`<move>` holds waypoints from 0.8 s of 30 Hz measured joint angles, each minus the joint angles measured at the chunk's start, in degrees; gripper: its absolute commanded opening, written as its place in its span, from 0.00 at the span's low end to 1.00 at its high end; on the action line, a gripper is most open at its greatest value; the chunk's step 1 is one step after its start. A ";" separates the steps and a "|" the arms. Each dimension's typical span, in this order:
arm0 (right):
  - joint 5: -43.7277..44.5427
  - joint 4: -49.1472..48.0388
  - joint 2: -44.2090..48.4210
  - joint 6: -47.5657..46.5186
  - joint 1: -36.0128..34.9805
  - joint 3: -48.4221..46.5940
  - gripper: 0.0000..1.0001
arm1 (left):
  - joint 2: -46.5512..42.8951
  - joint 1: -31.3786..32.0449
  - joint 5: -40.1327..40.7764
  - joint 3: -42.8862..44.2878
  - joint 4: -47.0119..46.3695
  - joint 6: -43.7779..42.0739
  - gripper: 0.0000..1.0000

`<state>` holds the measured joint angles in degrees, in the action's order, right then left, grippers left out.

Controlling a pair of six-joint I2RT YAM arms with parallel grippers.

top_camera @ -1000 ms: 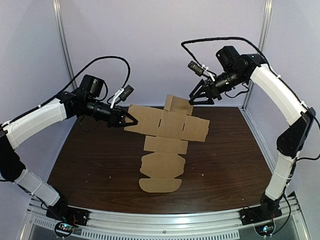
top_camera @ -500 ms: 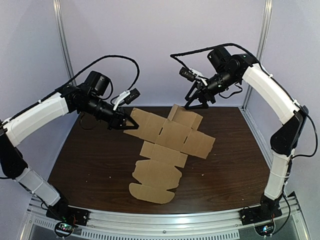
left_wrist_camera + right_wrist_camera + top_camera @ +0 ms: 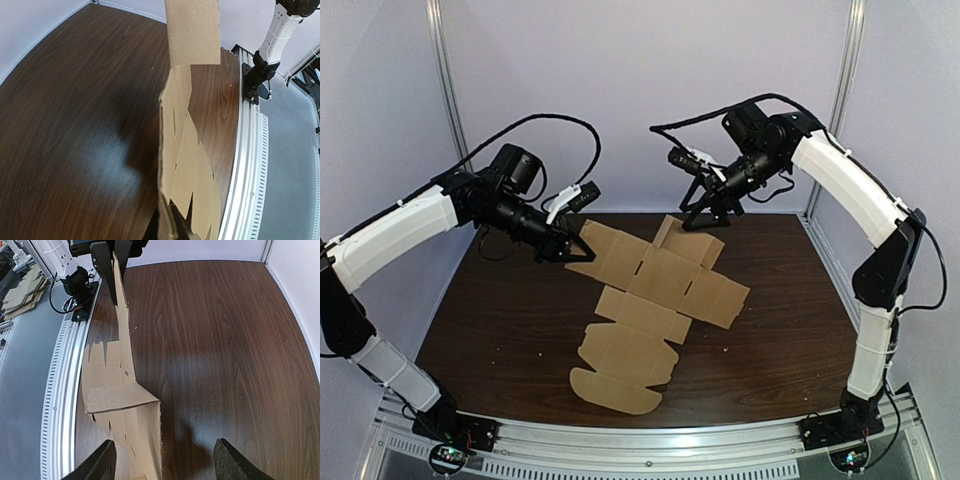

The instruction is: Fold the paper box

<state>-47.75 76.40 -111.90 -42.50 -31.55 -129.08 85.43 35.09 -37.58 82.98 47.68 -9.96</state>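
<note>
The flat brown cardboard box blank (image 3: 655, 285) lies on the dark wooden table (image 3: 500, 320), its left side lifted. My left gripper (image 3: 578, 247) is shut on the blank's left flap. In the left wrist view the blank (image 3: 192, 165) runs edge-on away from the left gripper (image 3: 172, 222), which is clamped on it. My right gripper (image 3: 704, 214) hangs open just above the raised far flap (image 3: 685, 233). In the right wrist view the blank (image 3: 120, 400) reaches in between the spread fingers of the right gripper (image 3: 164, 450), nearer the left one, with no contact visible.
An aluminium rail (image 3: 650, 450) runs along the table's near edge. Frame posts (image 3: 845, 70) stand at the back corners against grey walls. A stack of spare cardboard blanks (image 3: 20, 290) lies off the table. The right arm's base (image 3: 260, 70) sits on the rail.
The blank has turned, its near end swinging left while the left gripper holds its flap raised. The right gripper has moved left and down, closer to the far flap.
</note>
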 measured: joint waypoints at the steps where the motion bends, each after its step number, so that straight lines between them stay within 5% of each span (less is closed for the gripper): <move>1: -0.11 0.04 -0.50 0.00 -0.13 -0.02 0.66 | 0.00 0.00 0.13 0.00 0.00 -0.04 0.00; 7: -0.31 0.13 -2.69 0.28 -0.35 -0.02 0.49 | 0.00 0.00 0.59 0.31 -0.04 -0.11 0.00; 14: -1.90 0.26 -4.44 -0.68 -0.35 -2.01 0.04 | 0.00 0.00 2.01 0.31 -0.85 -0.02 0.00; 16: -2.34 0.37 -4.46 -0.81 -0.35 -2.08 0.03 | -0.02 0.00 2.78 0.26 -1.62 0.26 0.00; 20: -2.56 0.37 -4.46 -1.42 -0.35 -2.32 0.22 | -0.11 0.00 4.31 -0.26 -3.63 0.98 0.00; 24: -2.47 0.39 -4.74 -1.88 -0.35 -2.49 0.24 | -0.24 0.00 5.14 -0.37 -6.01 1.51 0.00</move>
<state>-50.22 76.79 -116.64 -44.38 -31.90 -131.57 85.19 35.09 -32.45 82.61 41.67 -8.45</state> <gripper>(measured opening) 0.239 0.024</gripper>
